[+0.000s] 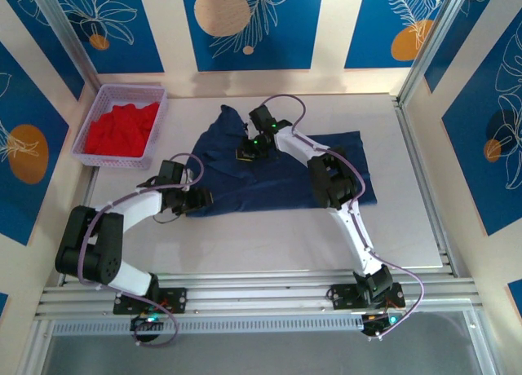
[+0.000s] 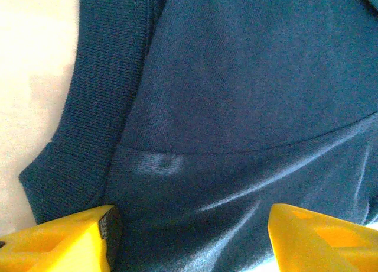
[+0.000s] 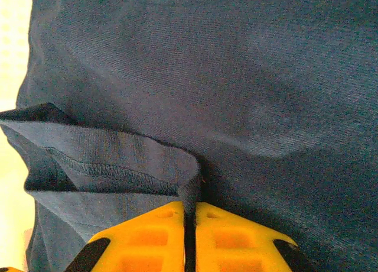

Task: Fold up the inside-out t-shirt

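Observation:
The navy inside-out t-shirt (image 1: 281, 179) lies spread on the white table, one corner bunched up at the back left. My right gripper (image 1: 247, 152) is over its back left part, and its yellow fingers (image 3: 159, 239) are shut on a stitched fold of navy cloth (image 3: 112, 165). My left gripper (image 1: 205, 197) sits at the shirt's front left edge. Its yellow fingers (image 2: 65, 242) stand wide apart just above the cloth near the ribbed collar band (image 2: 88, 112), with a small pale patch (image 2: 159, 164) ahead of them.
A lavender basket (image 1: 91, 129) holding a bright red garment (image 1: 122, 128) stands at the back left. Metal frame posts and patterned walls ring the table (image 1: 269, 244). Bare tabletop lies in front of the shirt and to its right.

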Tool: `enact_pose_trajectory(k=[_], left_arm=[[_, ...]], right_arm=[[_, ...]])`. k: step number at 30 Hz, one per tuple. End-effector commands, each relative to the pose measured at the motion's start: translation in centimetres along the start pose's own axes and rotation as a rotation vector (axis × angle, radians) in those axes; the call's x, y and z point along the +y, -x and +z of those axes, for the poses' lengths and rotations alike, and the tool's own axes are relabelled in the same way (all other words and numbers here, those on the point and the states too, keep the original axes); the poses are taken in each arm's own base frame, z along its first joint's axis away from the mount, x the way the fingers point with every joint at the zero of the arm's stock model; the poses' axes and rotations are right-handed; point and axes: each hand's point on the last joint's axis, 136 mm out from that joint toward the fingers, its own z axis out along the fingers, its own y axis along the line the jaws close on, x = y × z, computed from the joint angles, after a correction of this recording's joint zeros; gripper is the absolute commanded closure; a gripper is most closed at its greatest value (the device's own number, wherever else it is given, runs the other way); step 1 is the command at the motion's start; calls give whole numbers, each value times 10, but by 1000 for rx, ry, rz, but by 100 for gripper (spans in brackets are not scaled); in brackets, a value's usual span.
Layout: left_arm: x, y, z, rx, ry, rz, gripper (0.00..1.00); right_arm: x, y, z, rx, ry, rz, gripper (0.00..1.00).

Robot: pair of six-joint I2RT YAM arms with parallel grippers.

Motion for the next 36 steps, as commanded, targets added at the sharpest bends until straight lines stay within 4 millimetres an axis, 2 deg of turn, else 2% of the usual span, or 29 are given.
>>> enact_pose_trajectory(k=[1, 11, 22, 25, 30, 34, 36], left_arm=[[17, -14, 6, 50, 61, -6, 32], [22, -21, 11, 66, 66, -10, 32], [24, -25, 14, 81, 70, -14, 32], [24, -25, 14, 82, 70, -14, 32], [21, -21, 12, 72, 66, -9, 32], [16, -12, 5, 48, 64, -2, 32], [14, -4, -2, 18, 74, 6, 32]], right_arm=[[4, 7, -12, -15, 3, -13, 89], [0, 22, -44, -79, 9, 0, 93], [-21, 22, -53, -93, -5, 32, 93], [-28, 24, -52, -89, -9, 45, 87], [-34, 25, -55, -64, -11, 51, 65], [-35, 25, -80, -77, -18, 38, 60], [-35, 22, -100, -96, -22, 25, 60]])
